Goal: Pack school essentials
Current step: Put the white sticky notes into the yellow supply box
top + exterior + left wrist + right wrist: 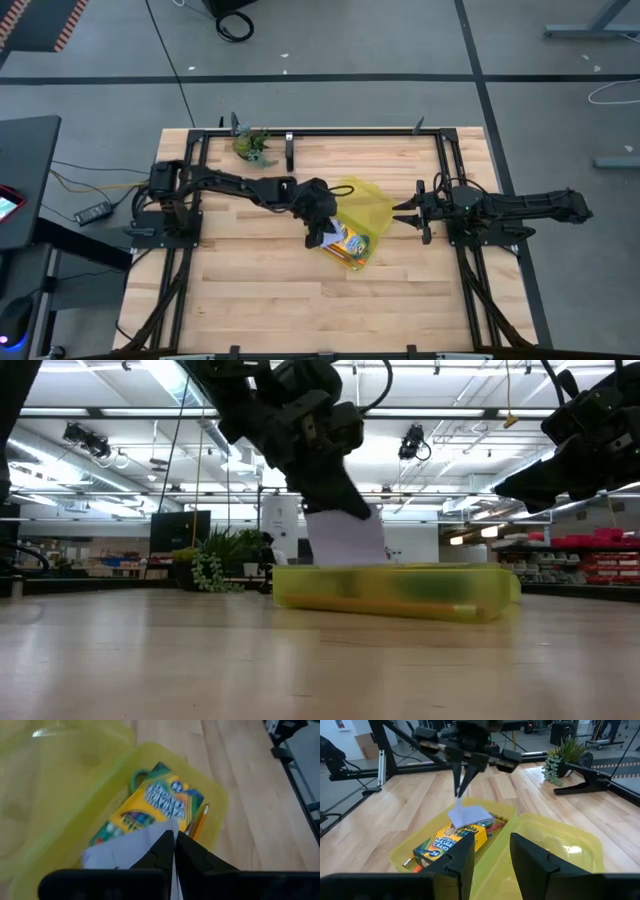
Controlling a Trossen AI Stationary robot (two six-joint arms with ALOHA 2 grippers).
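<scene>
with your left hand (461, 787) pinched on the small white pad (469, 814) just above the open yellow case (400, 852) near the table's middle, lower it flat onto the crayon box (160, 802) before letting go, keeping the released right hand (412, 214) waiting toward the table's right edge.

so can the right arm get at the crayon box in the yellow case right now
Probably not cleanly. The left gripper hangs right over the crayon box, holding the white pad above it. The right gripper waits open beside the yellow case, so only a low side approach looks free.
</scene>
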